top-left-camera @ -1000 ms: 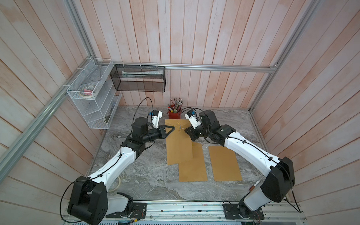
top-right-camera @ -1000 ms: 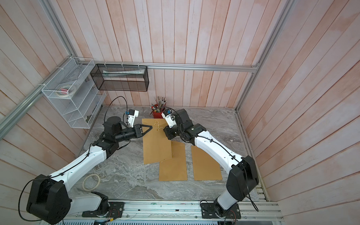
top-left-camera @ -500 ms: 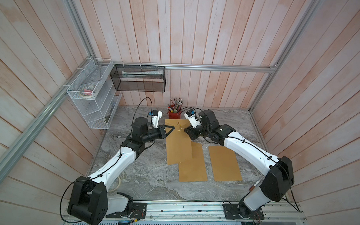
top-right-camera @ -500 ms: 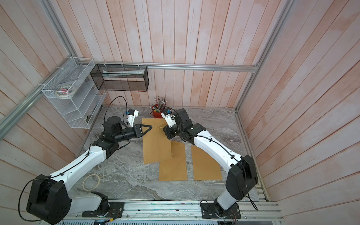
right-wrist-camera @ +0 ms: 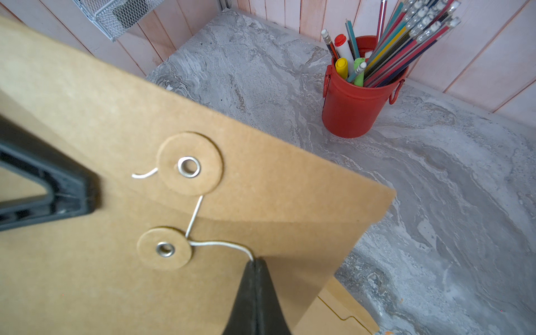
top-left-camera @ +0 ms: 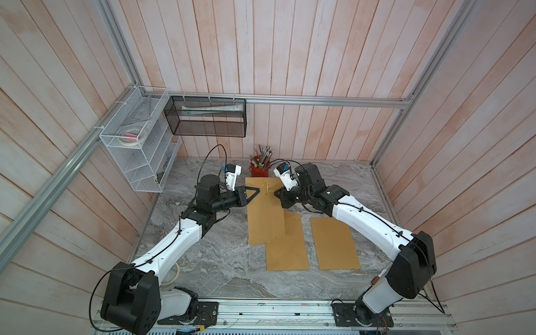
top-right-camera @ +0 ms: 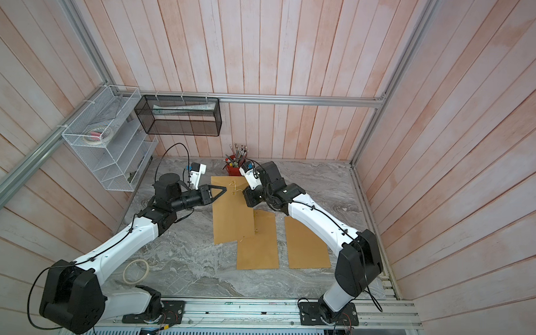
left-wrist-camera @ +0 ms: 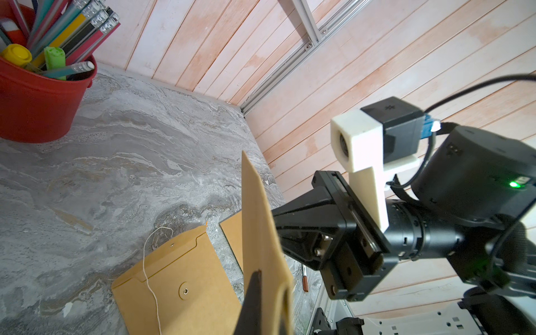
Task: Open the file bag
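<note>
Robot-lab cell staged as office: marble-look tabletop point(top-left-camera: 220, 264), plank walls point(top-left-camera: 295, 46), aluminium frame point(top-left-camera: 309, 99), red pen pot point(top-left-camera: 258, 171); mesh basket point(top-left-camera: 207, 117) and wire rack point(top-left-camera: 133, 160) hang near the pot.

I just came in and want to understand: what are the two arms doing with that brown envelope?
The left gripper is shut on the edge of a brown file bag, holding its top end raised. The right gripper pinches the white string beside the lower button. The string runs on to the upper button, so the flap is not yet open.
</note>
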Motion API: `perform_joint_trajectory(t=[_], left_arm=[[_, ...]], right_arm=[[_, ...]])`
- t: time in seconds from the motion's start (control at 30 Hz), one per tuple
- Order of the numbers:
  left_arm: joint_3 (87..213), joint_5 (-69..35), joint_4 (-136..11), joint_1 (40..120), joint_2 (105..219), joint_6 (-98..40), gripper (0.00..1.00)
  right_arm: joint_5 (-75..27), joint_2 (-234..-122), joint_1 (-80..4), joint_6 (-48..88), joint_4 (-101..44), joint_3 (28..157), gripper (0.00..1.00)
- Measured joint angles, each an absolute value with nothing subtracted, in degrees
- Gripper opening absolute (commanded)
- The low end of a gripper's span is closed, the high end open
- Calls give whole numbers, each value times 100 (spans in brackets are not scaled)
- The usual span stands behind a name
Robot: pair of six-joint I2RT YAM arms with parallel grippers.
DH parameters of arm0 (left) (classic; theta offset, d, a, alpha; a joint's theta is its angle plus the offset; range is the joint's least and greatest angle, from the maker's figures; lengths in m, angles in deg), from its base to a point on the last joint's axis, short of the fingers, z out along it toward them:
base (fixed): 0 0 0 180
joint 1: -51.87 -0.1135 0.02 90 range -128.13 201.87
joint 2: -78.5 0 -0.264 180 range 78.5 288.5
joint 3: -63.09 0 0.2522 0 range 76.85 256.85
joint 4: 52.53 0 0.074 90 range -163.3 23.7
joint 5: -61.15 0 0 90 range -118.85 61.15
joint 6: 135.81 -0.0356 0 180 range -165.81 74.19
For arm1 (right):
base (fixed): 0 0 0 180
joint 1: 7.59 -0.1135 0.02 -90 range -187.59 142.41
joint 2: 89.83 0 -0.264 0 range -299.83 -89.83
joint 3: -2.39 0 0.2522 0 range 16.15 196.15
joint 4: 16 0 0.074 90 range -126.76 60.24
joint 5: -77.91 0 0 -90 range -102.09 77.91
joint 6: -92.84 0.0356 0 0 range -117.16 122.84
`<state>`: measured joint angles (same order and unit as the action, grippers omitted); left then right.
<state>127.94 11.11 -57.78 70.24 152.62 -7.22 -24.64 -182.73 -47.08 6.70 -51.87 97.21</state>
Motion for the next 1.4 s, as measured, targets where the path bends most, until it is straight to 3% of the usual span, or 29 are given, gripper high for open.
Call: perform_joint_trajectory(t=[1.2,1.4], left_arm=[[12794,1035,-5772,7026,15265,-724,0],[12794,1059,-5772,7026,15265,-724,0]], right_arm=[[-2714,-18046,-4821,734,-5235,10278,0],[-2580,-18044,-4823,725,-5327,10245,16]])
